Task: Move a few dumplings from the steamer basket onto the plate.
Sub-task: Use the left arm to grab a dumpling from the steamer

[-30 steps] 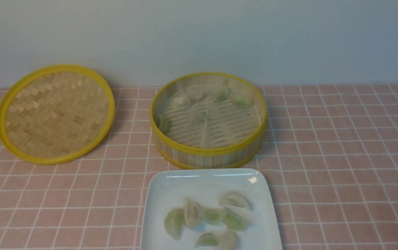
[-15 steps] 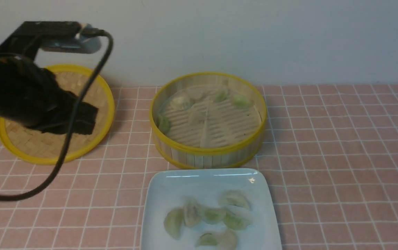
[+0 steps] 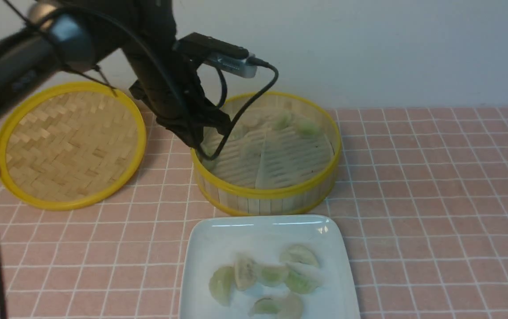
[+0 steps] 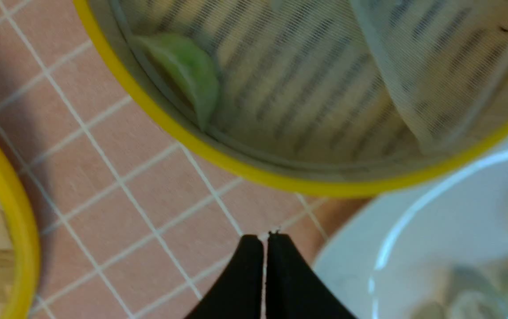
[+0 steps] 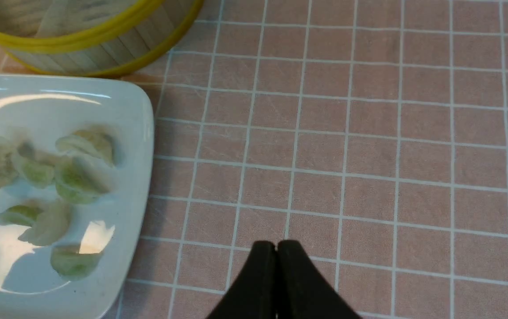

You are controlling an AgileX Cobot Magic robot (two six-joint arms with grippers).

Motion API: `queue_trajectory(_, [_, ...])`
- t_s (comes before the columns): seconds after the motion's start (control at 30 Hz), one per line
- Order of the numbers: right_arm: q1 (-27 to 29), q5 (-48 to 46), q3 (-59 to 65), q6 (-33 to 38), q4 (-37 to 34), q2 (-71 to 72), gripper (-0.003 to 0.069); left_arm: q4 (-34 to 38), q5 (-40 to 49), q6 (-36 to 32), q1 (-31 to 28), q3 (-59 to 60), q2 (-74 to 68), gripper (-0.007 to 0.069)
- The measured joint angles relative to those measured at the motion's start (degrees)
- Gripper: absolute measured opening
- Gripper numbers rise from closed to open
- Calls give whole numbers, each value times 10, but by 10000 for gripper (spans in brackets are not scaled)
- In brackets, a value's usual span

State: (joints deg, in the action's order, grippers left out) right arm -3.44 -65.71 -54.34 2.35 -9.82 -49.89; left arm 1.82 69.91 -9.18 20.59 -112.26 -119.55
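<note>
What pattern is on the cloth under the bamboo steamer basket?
The pink tablecloth carries a grid of thin white lines, clearest in the right wrist view.

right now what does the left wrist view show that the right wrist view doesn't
Left wrist only: one dumpling lying against the steamer basket's inner wall, the woven lid's rim, and the left fingers, shut. Right wrist only: the right fingers, shut, and the basket's slatted outer wall. Both: the basket's yellow rim, the plate with the plated dumplings, blurred in the left wrist view, and the pink checked cloth.
</note>
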Motion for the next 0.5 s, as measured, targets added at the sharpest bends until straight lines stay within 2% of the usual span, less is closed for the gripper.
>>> queue_trajectory(0.17, [0,0,0,1,-5,1,-15,-50,4,6,10,-109,-98,71])
queue_trajectory(0.3, [-1,0,0,1,-6,1,-15,-61,4,6,13,-165,-147,217])
queue_trajectory(0.5, [-1,0,0,1,-19,1,-15,-85,1,6,13,-172,-181,418])
